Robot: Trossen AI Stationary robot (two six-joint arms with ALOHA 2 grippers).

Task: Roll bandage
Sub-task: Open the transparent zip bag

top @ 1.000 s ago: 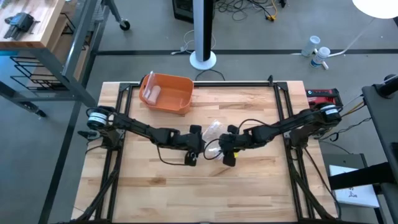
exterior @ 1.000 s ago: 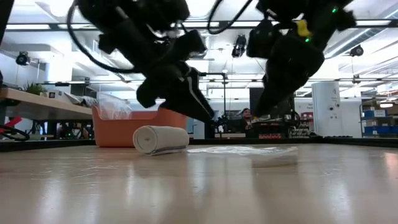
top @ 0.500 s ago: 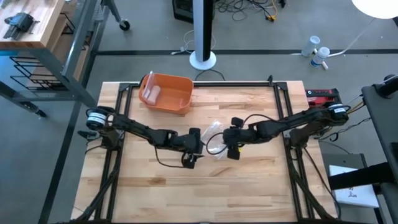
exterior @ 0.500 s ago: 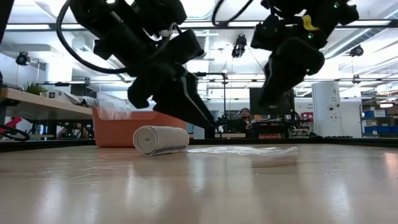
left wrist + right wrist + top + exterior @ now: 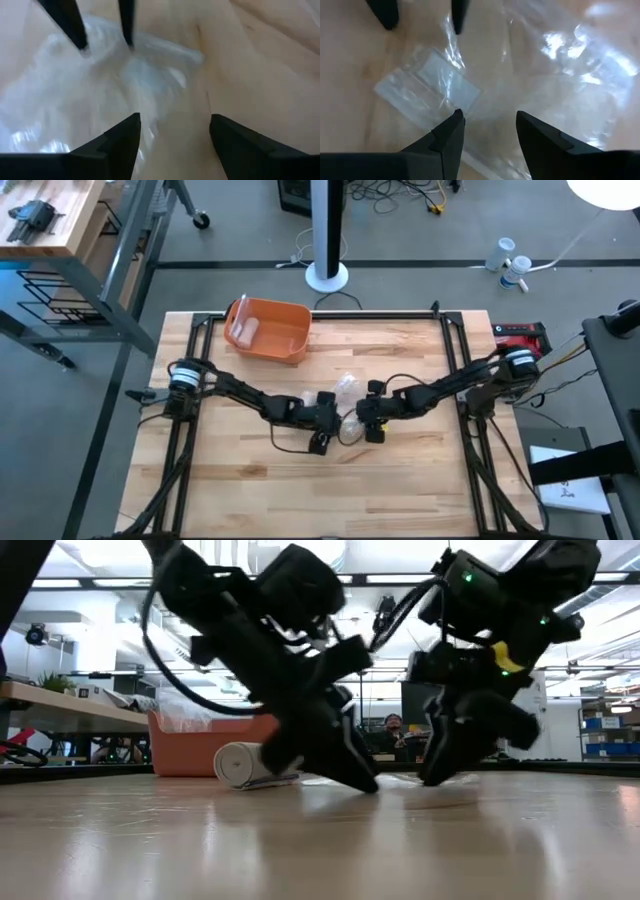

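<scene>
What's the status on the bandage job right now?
Left gripper and right gripper both open, low over clear plastic wrapper mid-table. Rolled bandage on table, not held. Orange bin well clear at far edge.

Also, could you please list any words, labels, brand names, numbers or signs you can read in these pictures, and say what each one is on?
None can be read.
Red device beside the table's right edge: any marking is too small to read.
White sheet on the floor at lower right: dark marks, too small to read.
Clear plastic wrapper between the grippers: no print visible.
Bandage roll and orange bin: no lettering visible.
</scene>
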